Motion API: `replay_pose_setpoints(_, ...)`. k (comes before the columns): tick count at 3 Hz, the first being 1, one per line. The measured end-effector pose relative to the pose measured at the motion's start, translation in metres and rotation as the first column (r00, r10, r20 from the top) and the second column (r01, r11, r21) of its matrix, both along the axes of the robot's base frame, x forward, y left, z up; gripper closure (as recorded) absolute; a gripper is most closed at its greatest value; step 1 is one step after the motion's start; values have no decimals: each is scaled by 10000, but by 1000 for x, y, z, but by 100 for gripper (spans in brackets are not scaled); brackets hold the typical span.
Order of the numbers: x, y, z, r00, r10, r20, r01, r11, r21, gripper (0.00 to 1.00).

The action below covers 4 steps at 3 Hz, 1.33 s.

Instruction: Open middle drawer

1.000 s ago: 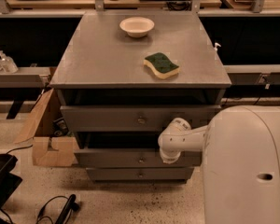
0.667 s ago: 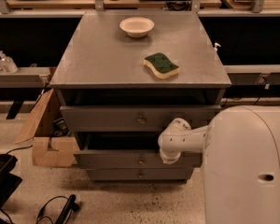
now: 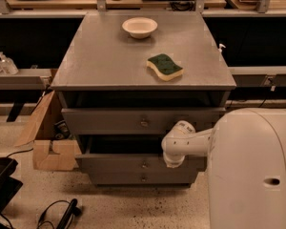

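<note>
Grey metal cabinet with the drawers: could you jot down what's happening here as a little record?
Cabinet: grey metal, three drawer fronts
Middle drawer: grey front, small round knob, seemingly pulled out partway
Gripper: at the end of the white arm, against the middle drawer's front, right of its knob
On top: white round bowl; green-and-yellow sponge
Floor, left: brown cardboard box

Tool (image 3: 172, 160) at middle drawer (image 3: 114, 164) — largely hidden.
</note>
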<state>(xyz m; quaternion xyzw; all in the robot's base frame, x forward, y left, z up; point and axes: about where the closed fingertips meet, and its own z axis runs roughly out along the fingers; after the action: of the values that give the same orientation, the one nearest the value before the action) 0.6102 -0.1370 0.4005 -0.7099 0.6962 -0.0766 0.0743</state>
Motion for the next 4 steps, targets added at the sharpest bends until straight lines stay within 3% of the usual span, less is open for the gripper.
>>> replay_pose_setpoints(4, -23, 1, 11, 9998, 101, 175, -106, 9995, 290, 100)
